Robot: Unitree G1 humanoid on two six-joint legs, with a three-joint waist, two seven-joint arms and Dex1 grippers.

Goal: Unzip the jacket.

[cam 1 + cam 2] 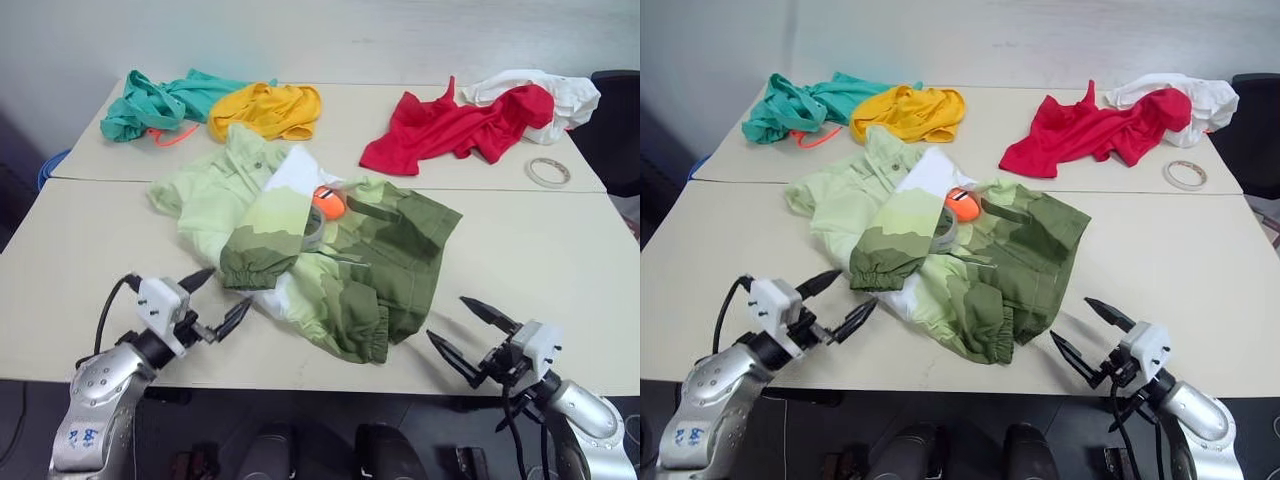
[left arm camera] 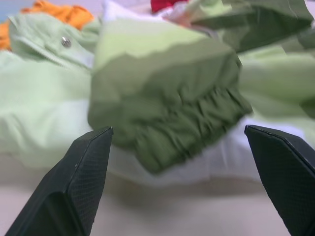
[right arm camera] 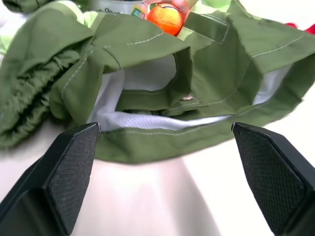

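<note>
A: Starting nearest: where do the end effectors stand relative to the jacket (image 1: 310,250)?

B: The left end effector (image 1: 214,301) hovers just short of the jacket's near left edge, fingers spread, nothing between them. Its wrist view looks straight at a dark olive elastic cuff (image 2: 182,123). The right end effector (image 1: 467,334) is also released and empty, off the jacket's near right corner, facing a folded olive hem with white mesh lining (image 3: 162,120) showing.

A: And the jacket itself?

B: It lies crumpled in the middle of the worktop (image 1: 80,270), sleeves folded over the body. Its long axis seems to run diagonally, the pale lime collar end away to the far left and the olive hem toward the near right. An orange ball (image 1: 329,201) and a roll of tape (image 1: 312,232) sit in its folds.

A: What could go wrong?

B: I cannot find the zipper pull; the folded sleeve likely hides it. Pinching the cuff or the hem would just drag the whole garment, and could roll the ball away. Loose fabric may also bunch up unless one end effector pins it.

A: Beyond the jacket?

B: A teal garment (image 1: 160,100) and a yellow garment (image 1: 268,109) to the far left, a red garment (image 1: 450,128), white cloth (image 1: 570,95) and a tape ring (image 1: 548,172) to the far right.
</note>
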